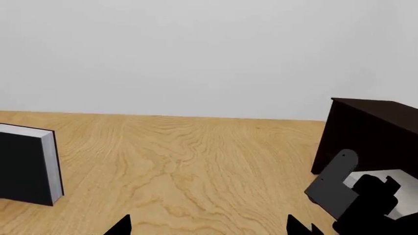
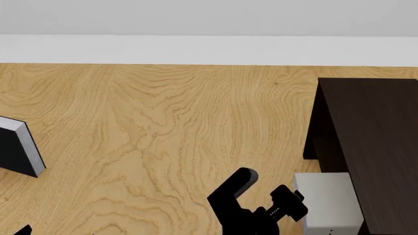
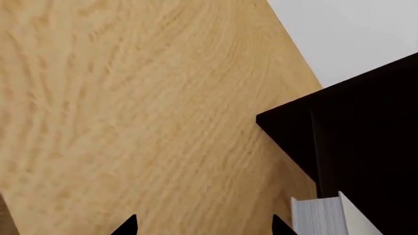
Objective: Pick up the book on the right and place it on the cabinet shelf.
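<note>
The light grey book (image 2: 330, 203) with white page edges lies partly inside the dark brown cabinet (image 2: 379, 147), sticking out of its open left side. It also shows in the right wrist view (image 3: 320, 215), just outside one fingertip. My right gripper (image 3: 202, 227) is open and empty over bare wood, with the cabinet (image 3: 365, 147) beyond it. My right arm (image 2: 255, 213) sits just left of the book. My left gripper (image 1: 209, 230) is open and empty above the table. In the left wrist view the cabinet (image 1: 372, 132) stands at the right, and the book (image 1: 375, 175) is mostly hidden behind my right arm.
A black-covered book (image 2: 16, 152) with white pages stands at the table's left; it also shows in the left wrist view (image 1: 26, 164). The wooden table (image 2: 170, 122) runs back to a white wall.
</note>
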